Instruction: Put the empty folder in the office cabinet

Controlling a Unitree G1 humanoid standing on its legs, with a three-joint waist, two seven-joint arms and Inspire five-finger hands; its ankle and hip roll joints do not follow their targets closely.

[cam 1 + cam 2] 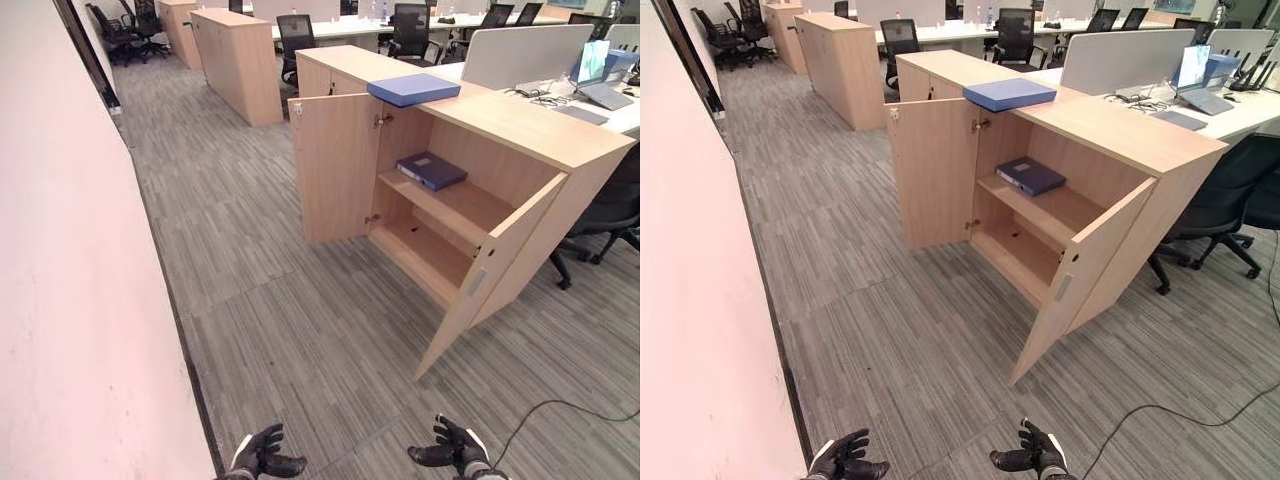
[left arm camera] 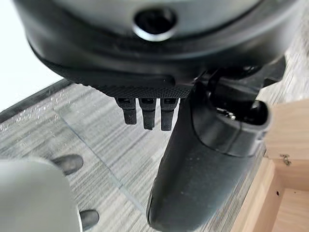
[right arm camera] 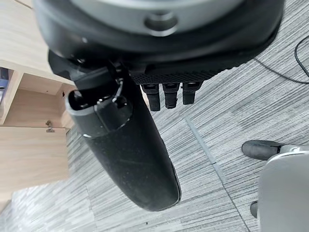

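Observation:
A light blue folder lies flat on top of the wooden office cabinet. Both cabinet doors stand wide open. Inside, a darker blue folder rests on the upper shelf, and the lower shelf is bare. My left hand and right hand hang low over the carpet, well short of the cabinet. Both are open with relaxed fingers and hold nothing. The left wrist view shows the left thumb beside a corner of the cabinet.
A pale wall runs along my left. The right door juts out toward me over the carpet. Black office chairs and a desk with a laptop stand behind the cabinet. Another wooden cabinet sits farther back.

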